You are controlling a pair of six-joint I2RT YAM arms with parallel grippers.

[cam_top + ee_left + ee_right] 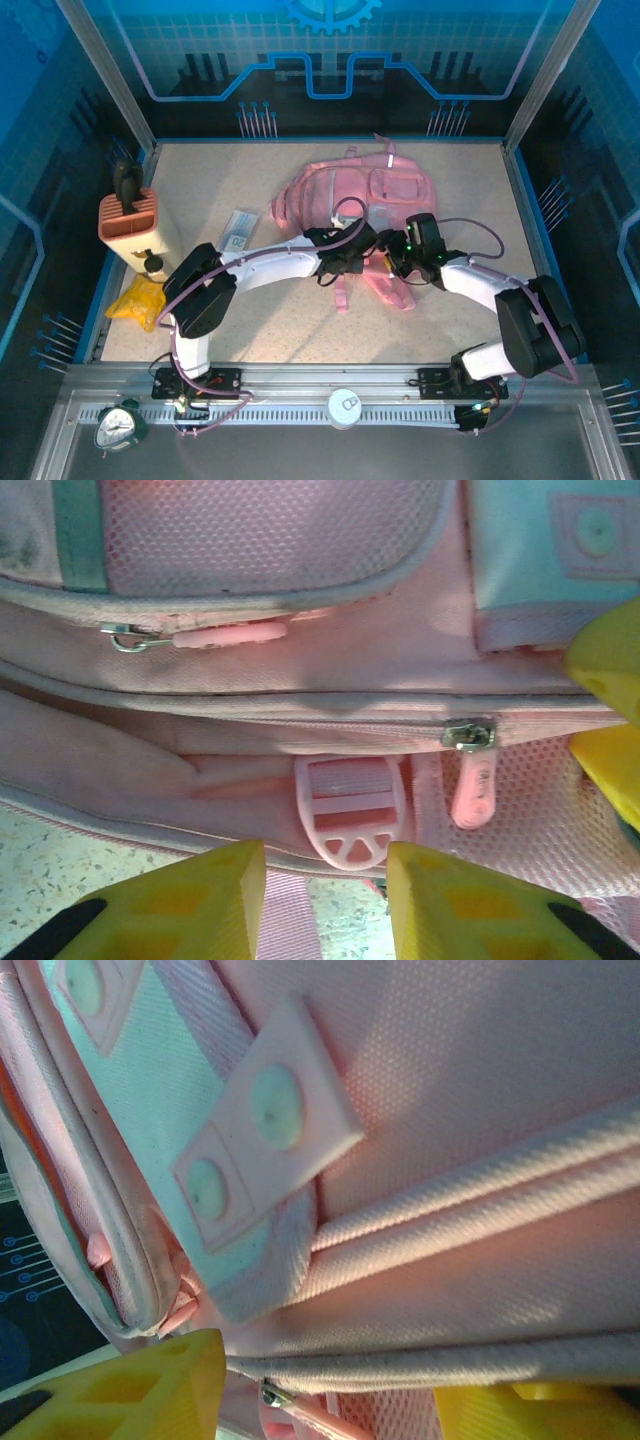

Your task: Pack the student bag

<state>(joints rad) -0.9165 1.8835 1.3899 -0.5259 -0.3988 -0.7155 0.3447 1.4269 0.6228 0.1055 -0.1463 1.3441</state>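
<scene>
Fig. Student bag point(340, 195) lying flat, front pockets up, on tabletop point(280, 330) at approx. 12–1 o'clock of its centre; long axis runs 9 to 3 o'clock, straps trailing toward 6 o'clock.

(a) Zip line: follows the long axis along the bag's 6 o'clock edge; zip slider point(468, 735) w/ pink pull tab point(472, 785) hanging free, touched by nothing; pink buckle point(350, 810) just at 9 o'clock of the tab in left wrist view.

(b) Right hand point(335, 1392): at the bag's 6 o'clock edge, bag body at its 12 o'clock; jaws apart, zip seam btwn them, nothing clamped; its yellow fingers point(605, 665) sit just at 3 o'clock of the slider in left wrist view.

(c) Left hand point(325, 900): just at 9 o'clock of right hand, same edge of bag; jaws partway apart, buckle straight ahead at 12 o'clock, strap point(290, 920) passing loose through the gap, no grip seen.

(d) Judgement: bag looks zipped, so opening prob. comes first; right hand is the nearer to the slider; the pull would go along the 9–3 axis, not across it; left hand is placed to steady the bag at the buckle.

(e) Periphery: orange ribbed box point(128, 225) at 9 o'clock, well apart from bag.
</scene>
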